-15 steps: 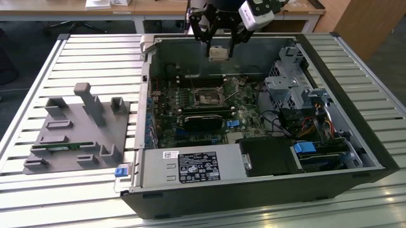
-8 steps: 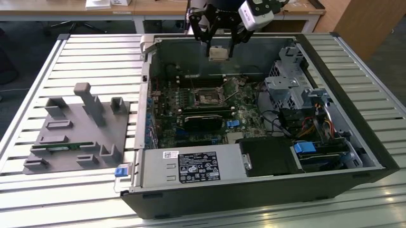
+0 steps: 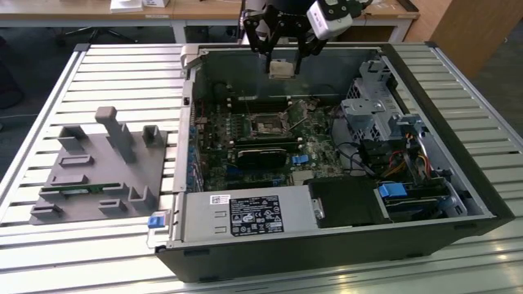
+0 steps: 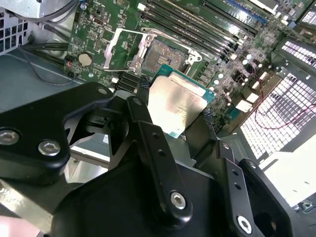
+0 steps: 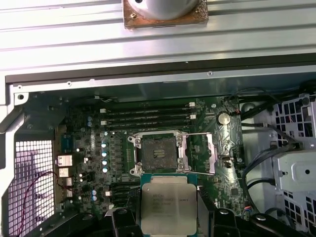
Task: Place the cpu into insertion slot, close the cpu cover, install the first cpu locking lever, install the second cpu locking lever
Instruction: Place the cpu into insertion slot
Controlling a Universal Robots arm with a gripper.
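Gripper (image 3: pixel 282 66) pinches the chip (image 5: pixel 168 205) by two opposite edges, well above the socket (image 5: pixel 159 153). This looks like step one, with the chip not yet seated. Lowering it calls for squaring the chip to the socket. Just beside the socket, the cover (image 5: pixel 213 154) lies flipped open, clear in the first wrist view. The exterior view gives the height gap.

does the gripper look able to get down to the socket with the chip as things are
Probably yes. The gripper, shut on the chip, hangs over the open case; the socket lies bare below, its cover swung aside. I see no cable or part between chip and socket.
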